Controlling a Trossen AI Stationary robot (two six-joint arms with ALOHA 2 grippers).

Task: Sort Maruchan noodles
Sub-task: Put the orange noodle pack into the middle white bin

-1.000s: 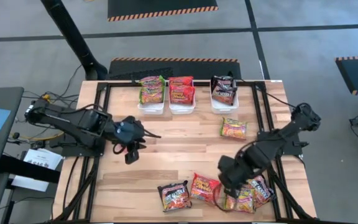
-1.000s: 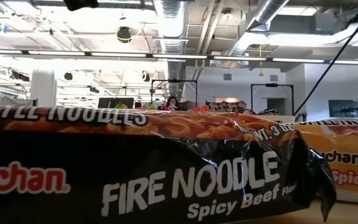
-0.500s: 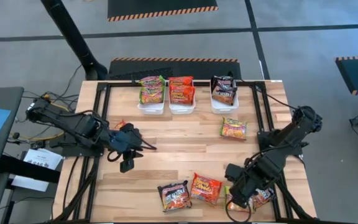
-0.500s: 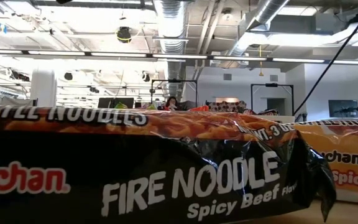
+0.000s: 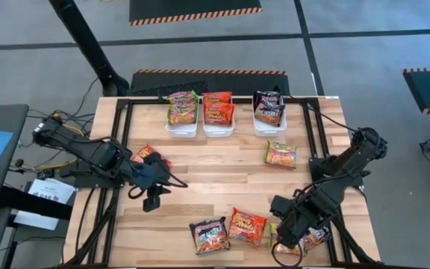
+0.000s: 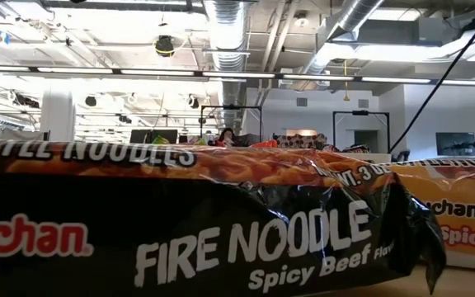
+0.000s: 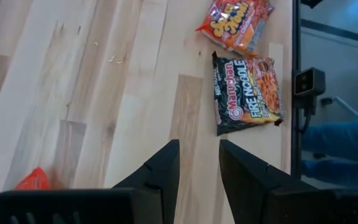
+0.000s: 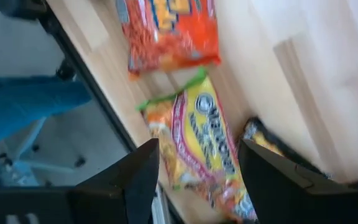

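The right gripper [image 8: 197, 168], jaws spread wide and empty, is hanging over a glossy green-yellow ramen packet [image 8: 201, 149] at the wooden table's [image 5: 222, 183] near edge, beside a red-orange packet [image 8: 169, 31]. It seems to be lining up a pick; next, lowering and closing. The left gripper [image 7: 196, 168], part-open and empty, is waiting mid-table.

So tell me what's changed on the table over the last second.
The right gripper moved from the packets toward the table's near edge, over a green-yellow packet. The left gripper shifted slightly toward the near edge, uncovering a red packet. Neither holds anything. The bins and other packets stayed put.
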